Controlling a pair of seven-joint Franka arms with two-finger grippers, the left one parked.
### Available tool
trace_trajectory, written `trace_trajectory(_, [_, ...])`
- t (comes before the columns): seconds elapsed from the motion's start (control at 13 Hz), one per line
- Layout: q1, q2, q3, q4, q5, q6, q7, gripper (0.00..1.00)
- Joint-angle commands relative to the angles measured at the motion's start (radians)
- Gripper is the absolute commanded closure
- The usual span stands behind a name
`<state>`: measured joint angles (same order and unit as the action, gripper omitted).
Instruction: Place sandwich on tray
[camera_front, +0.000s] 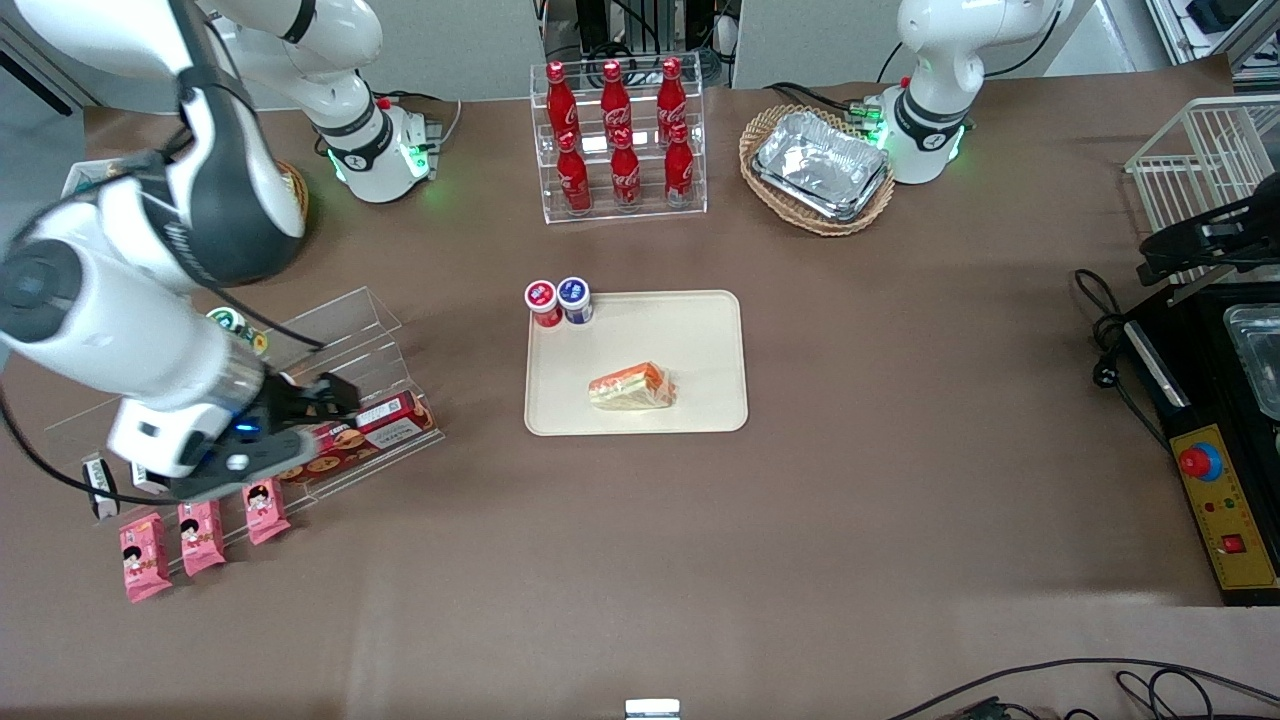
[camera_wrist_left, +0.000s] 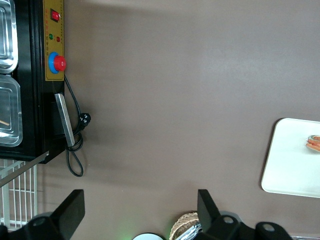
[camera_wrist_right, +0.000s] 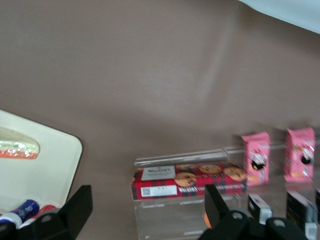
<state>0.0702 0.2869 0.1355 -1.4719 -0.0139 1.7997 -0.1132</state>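
Right arm's gripper (camera_front: 335, 392) hangs empty with its fingers apart above the clear stepped rack (camera_front: 330, 350), high over the red cookie box (camera_front: 365, 430) — well apart from the tray, toward the working arm's end of the table. The sandwich (camera_front: 632, 387) lies flat on the cream tray (camera_front: 700, 330), nearer the front camera than the two small capped cups (camera_front: 558, 301) standing at the tray's corner. Pink snack packs (camera_front: 203, 535) line the rack's lowest step.
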Motion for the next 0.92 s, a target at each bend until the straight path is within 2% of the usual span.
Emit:
trace_trajectory(0.0, [0.003,-0.096,-0.114,-0.024,0.038,-0.106,0.038,0.0])
trace_trajectory(0.38, [0.005,-0.251,-0.235,-0.126,0.038,-0.169,0.033,0.0])
trace_trajectory(0.62, [0.005,-0.33,-0.267,-0.191,0.037,-0.186,0.023,0.0])
trace_trajectory(0.85, [0.005,-0.322,-0.267,-0.174,0.034,-0.229,0.029,0.0])
